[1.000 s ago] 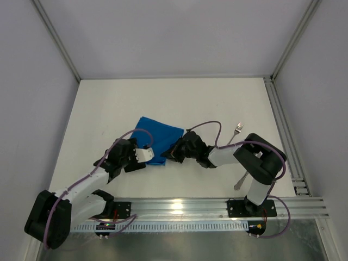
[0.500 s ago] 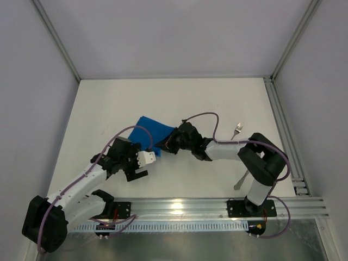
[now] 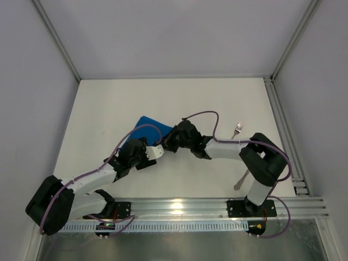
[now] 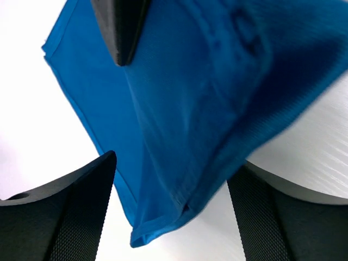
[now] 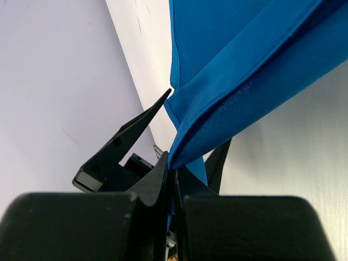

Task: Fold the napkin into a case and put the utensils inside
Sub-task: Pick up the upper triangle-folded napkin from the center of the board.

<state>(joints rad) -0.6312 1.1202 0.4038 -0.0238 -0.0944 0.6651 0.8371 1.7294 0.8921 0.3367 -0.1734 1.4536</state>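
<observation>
The white surface (image 3: 109,109) carries everything. The napkin (image 3: 147,124) is left of centre on it, doubled over into at least two layers. Its far part rests flat while its near edge is raised off the surface, where the two arms meet.

The right gripper (image 5: 173,168) has its jaws closed tight on that raised edge, and the blue layers fan up and away from the pinch. The left gripper (image 4: 175,163) comes in from the other side with its jaws spread wide. A hanging corner of the cloth sits in the gap between them, and from the left wrist view neither jaw seems to be pressing on it.

The cloth looks light, limp and soft, so it will likely sag wherever it is unsupported, and the layers may slide apart unless they are pinched together. The hemmed corner now between the left jaws looks like the best hold, taken through every layer and well apart from the right-hand pinch, so the edge can be drawn taut.

The utensils lie well to the right of the napkin. The fork (image 3: 237,129) is beyond the right arm, and the second piece (image 3: 240,182) is partly hidden beside that arm. Both appear thin, stiff and smooth, lying flat, so they are probably slippery and best gripped across the handle.
</observation>
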